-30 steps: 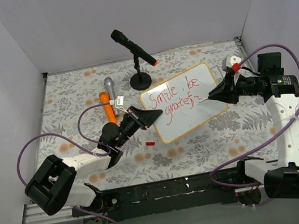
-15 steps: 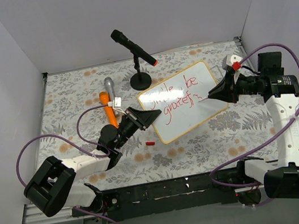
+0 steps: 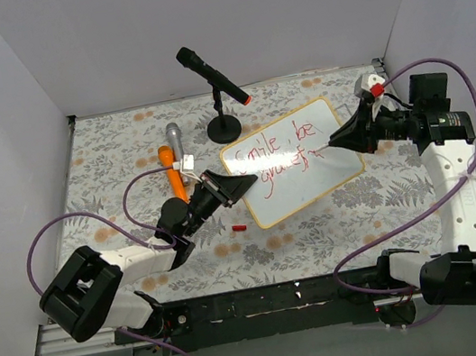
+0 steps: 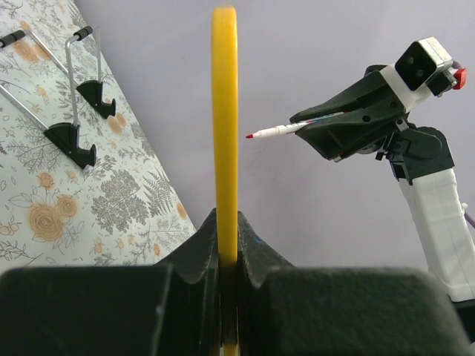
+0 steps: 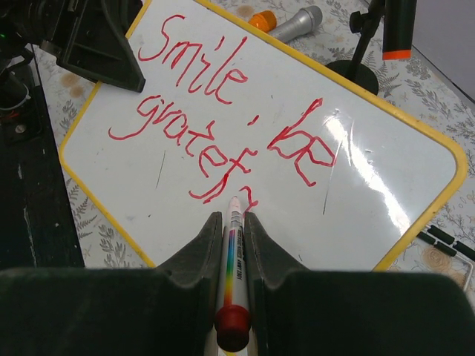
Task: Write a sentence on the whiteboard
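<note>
The whiteboard (image 3: 295,164), white with a yellow rim, is held tilted up off the table. My left gripper (image 3: 241,183) is shut on its left edge; in the left wrist view the rim (image 4: 224,111) stands edge-on between my jaws. Red writing (image 5: 215,111) reads "Smile, be" above "gratef" and one more partial stroke. My right gripper (image 3: 335,143) is shut on a white marker (image 5: 234,252) with a rainbow stripe. Its red tip (image 5: 234,200) is close to the board just right of the last stroke; the left wrist view shows the tip (image 4: 252,136) off the surface.
A black microphone on a round stand (image 3: 218,99) is behind the board. An orange microphone and a silver one lie at the left. A red marker cap (image 3: 238,228) lies on the floral cloth in front of the board. Board feet (image 4: 74,141) show below.
The board's left side tipped up over the last second. My right arm rose and drew back a little, and the marker tip came off the board after the last stroke.
</note>
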Robot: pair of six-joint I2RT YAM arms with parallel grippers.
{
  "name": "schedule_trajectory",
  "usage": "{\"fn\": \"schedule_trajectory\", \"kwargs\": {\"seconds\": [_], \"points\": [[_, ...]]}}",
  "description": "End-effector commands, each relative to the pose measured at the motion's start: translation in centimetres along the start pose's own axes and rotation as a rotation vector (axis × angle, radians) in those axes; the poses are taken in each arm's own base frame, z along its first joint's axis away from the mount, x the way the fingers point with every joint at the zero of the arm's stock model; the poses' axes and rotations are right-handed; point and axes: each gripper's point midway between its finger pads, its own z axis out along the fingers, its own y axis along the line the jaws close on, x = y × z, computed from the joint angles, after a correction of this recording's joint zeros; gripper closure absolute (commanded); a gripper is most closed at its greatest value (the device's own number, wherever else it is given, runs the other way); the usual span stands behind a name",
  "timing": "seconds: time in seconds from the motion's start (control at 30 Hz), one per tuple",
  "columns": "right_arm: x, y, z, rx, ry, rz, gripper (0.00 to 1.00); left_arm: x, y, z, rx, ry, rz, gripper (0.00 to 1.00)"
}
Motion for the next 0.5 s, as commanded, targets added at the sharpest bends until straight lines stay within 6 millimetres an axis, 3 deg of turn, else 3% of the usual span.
{"fn": "schedule_trajectory", "kwargs": {"seconds": [0.0, 0.17, 0.47], "points": [[-1.8, -0.9, 0.1, 0.024, -0.026, -0.026, 0.99, -2.0, -4.7, 0.7, 0.156, -0.062, 0.005, 1.0], [-1.3, -1.9, 0.5, 0.052, -0.01, -0.012, 0.99, -1.9, -4.8, 0.7, 0.166, -0.058, 0.002, 1.0], [0.2, -2.0, 1.3, 0.055, 0.023, 0.005, 0.99, -1.9, -5.0, 0.7, 0.18, -0.062, -0.006, 1.0]]}}
